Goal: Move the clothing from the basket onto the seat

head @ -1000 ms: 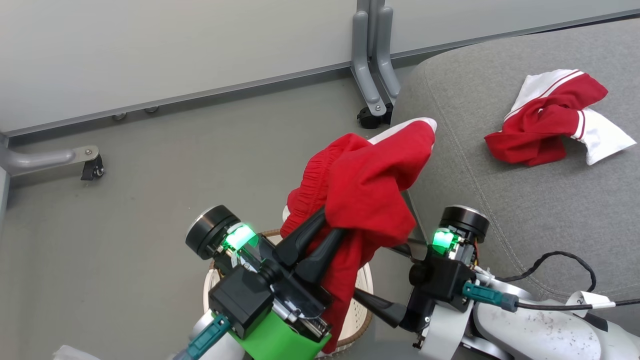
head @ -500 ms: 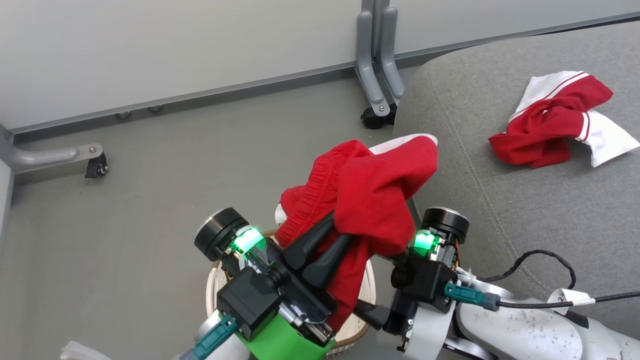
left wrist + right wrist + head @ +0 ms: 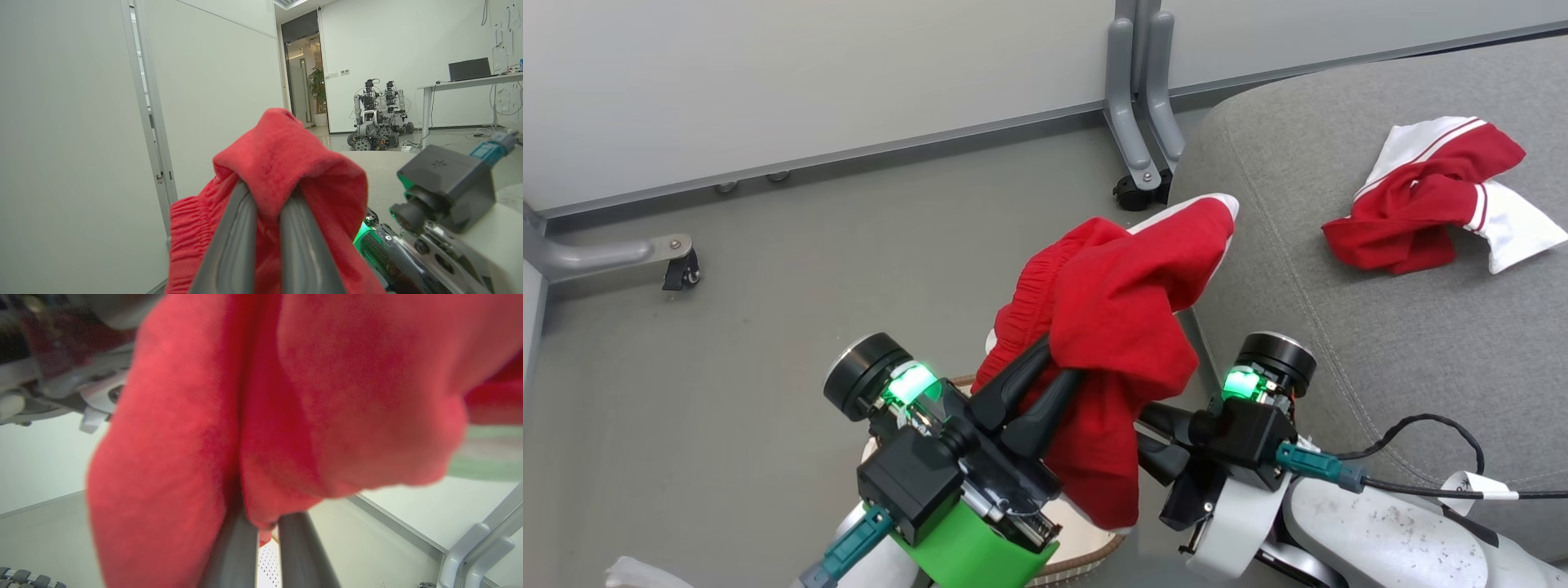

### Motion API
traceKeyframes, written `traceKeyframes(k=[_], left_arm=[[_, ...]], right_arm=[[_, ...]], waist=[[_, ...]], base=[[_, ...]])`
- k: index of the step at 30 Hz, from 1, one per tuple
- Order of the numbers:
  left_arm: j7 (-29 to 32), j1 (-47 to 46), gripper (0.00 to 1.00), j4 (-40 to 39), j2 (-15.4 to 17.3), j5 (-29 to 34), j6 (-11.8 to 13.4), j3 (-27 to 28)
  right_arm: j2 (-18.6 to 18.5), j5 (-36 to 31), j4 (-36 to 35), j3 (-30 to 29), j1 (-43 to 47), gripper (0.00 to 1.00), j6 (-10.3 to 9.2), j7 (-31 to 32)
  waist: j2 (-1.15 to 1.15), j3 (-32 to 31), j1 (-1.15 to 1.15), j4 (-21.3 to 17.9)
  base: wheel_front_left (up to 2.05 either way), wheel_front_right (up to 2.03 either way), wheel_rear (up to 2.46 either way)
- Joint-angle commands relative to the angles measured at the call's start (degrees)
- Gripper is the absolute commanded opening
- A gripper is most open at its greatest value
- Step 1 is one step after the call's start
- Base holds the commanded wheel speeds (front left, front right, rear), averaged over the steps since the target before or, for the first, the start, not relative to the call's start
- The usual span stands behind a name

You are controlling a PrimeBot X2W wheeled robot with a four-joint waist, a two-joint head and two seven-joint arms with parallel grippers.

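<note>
The left gripper [image 3: 1058, 363] and right gripper [image 3: 1146, 433] are both pinching the red garment [image 3: 1119, 302], which is stretching diagonally, its white-edged tip pointing toward the seat [image 3: 1380, 343].

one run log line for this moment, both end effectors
left end effector: shut on held garment | right end effector: shut on held garment | held garment: above basket | other garment: on seat

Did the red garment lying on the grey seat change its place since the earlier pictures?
No. The garment keeps its spot on the seat, equally far from the stitched seam.
</note>
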Motion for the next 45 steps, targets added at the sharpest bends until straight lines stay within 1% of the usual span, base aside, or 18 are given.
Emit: traceKeyframes(k=[1, 9, 13, 17, 20, 21, 22, 23, 31, 36, 40, 45], left_arm=[[-0.02, 0.51, 0.0, -0.07, 0.12, 0.17, -0.14, 0.24], [-0.01, 0.52, 0.0, -0.04, 0.11, 0.31, -0.14, 0.09], [-0.01, 0.45, 0.0, 0.24, 0.02, 0.18, -0.14, -0.28], [-0.01, 0.83, 0.0, 0.56, -0.19, 0.02, -0.14, -0.06], [-0.01, 1.36, 0.0, 1.33, -0.14, -0.3, -0.14, 0.4], [-0.01, 1.33, 0.24, 1.36, -0.32, -0.24, -0.14, 0.8], [-0.01, 1.43, 0.45, 1.38, -0.41, -0.12, -0.14, 1.01], [-0.01, 1.71, 1.0, 1.41, -0.42, 0.05, -0.14, 1.27], [0.01, 3.09, 1.0, 2.22, 0.35, 0.65, -0.14, 2.47], [0.01, 4.08, 1.0, 2.65, 0.97, 1.02, -0.14, 3.9], [0.01, 5.39, 1.0, 3.26, 1.21, 1.22, -0.14, 6.01], [0.01, 7.82, 1.0, 4.75, 1.05, 1.23, -0.14, 10.3]], right_arm=[[0.28, -0.35, 0.05, -0.68, 1.03, 0.0, -0.08, -0.02], [0.55, -0.81, 0.01, -1.67, 1.96, 0.0, -0.08, -0.01], [1.03, -0.92, 0.27, -3.17, 2.85, 0.0, -0.08, -0.01], [2.05, 0.2, 0.12, -6.3, 4.52, 0.0, -0.08, -0.01], [3.33, 0.64, -0.17, -9.74, 6.45, 0.0, -0.08, -0.01], [3.72, 0.64, -0.35, -10.93, 7.11, 0.0, -0.08, -0.01], [4.05, 0.71, -0.46, -11.74, 7.58, 0.0, -0.08, -0.01], [4.48, 0.81, -0.61, -12.78, 8.32, 0.0, -0.08, -0.01], [7.39, 1.42, -1.85, -20.26, 12.92, 0.0, -0.08, -0.01], [8.43, 0.56, -2.5, -23.5, 14.41, 0.0, -0.07, -0.01], [8.77, -0.46, -2.8, -26.08, 15.47, 0.0, -0.07, -0.01], [9.18, -1.95, -3.13, -29.69, 16.7, 0.0, -0.07, -0.01]], waist=[[0.0, 0.0, 0.0, -0.11], [0.0, -0.03, 0.0, -0.57], [0.0, -0.13, 0.0, -0.42], [0.0, -0.4, 0.0, -0.1], [0.0, -0.68, 0.0, 0.09], [0.0, -0.78, 0.0, 0.15], [0.0, -0.84, 0.0, 0.17], [0.0, -0.94, 0.0, 0.19], [0.0, -1.36, 0.0, 0.03], [0.0, -1.25, 0.0, -0.07], [0.0, -1.2, 0.0, 0.05], [0.0, -1.28, 0.0, 0.8]], base=[[0.0, 0.0, 0.0], [0.0, 0.0, 0.0], [0.0, 0.0, 0.0], [0.0, 0.0, 0.0], [0.0, 0.0, 0.0], [0.0, 0.0, 0.0], [0.0, 0.0, 0.0], [0.0, 0.0, 0.0], [0.0, 0.0, 0.0], [0.0, 0.0, 0.0], [0.0, 0.0, 0.0], [0.0, 0.0, 0.0]])
